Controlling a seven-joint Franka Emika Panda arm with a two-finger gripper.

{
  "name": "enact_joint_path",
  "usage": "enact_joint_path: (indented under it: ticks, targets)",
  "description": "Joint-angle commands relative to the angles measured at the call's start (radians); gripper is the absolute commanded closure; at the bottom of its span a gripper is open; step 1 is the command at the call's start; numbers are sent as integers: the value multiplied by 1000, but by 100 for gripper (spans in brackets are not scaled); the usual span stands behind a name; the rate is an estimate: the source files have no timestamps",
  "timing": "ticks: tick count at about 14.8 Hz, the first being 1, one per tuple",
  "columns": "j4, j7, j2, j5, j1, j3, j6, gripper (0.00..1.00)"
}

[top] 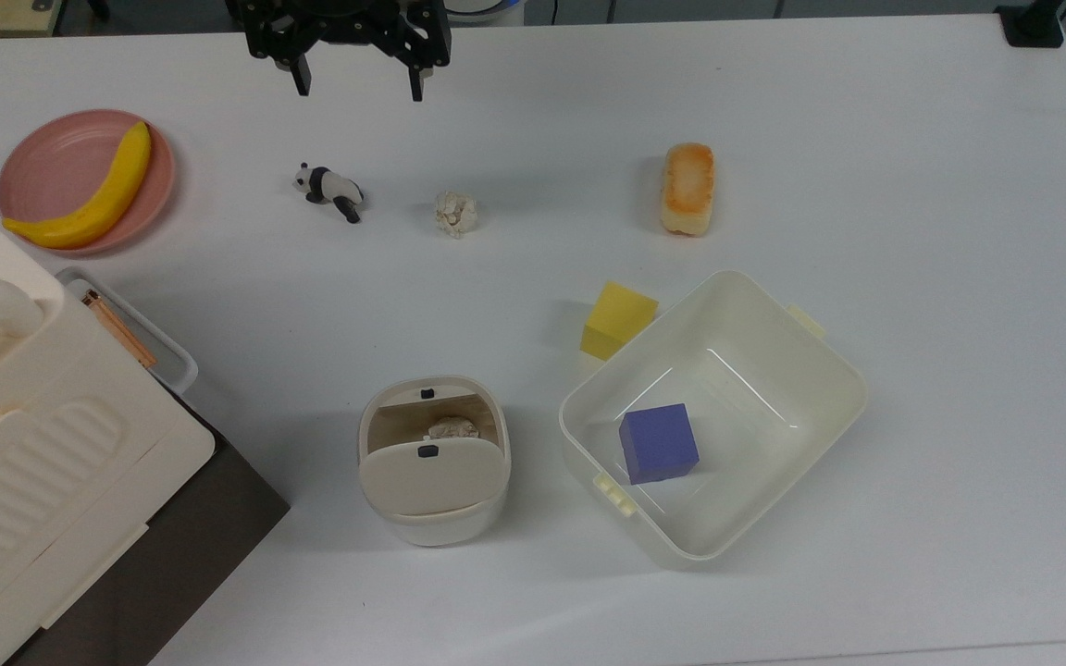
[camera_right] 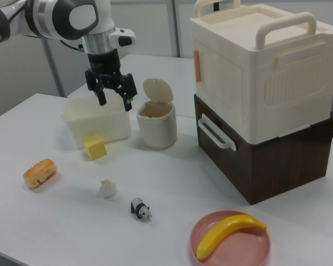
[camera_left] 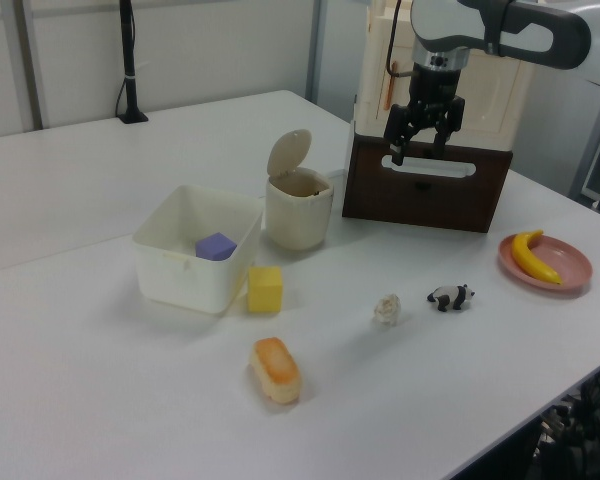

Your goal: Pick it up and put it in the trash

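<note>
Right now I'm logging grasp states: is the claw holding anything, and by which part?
Nothing is held. The claw hangs open and empty above the table, and the paper wad lies untouched beside the panda figurine.

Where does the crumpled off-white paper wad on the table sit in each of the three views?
Top view: the crumpled off-white paper wad lies upper centre, to the right of the small black-and-white panda figurine.
Left view: lower right of centre, left of the panda.
Right view: lower left, up-left of the panda.
Shared landmark: the panda.
</note>
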Motion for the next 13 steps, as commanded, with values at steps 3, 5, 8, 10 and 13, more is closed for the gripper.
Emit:
enact_joint_path:
  ticks: [3, 5, 8, 10, 13]
  targets:
    - [-18, 18, -16, -15, 12, -5, -4, 0]
    - [-21, 19, -14, -12, 12, -5, -1, 0]
    - [-59, 20, -26, -5, 19, -2, 11, 0]
    - [-166, 20, -71, -4, 24, 4, 93, 0]
    - [-311, 18, -89, -5, 59, 4, 233, 0]
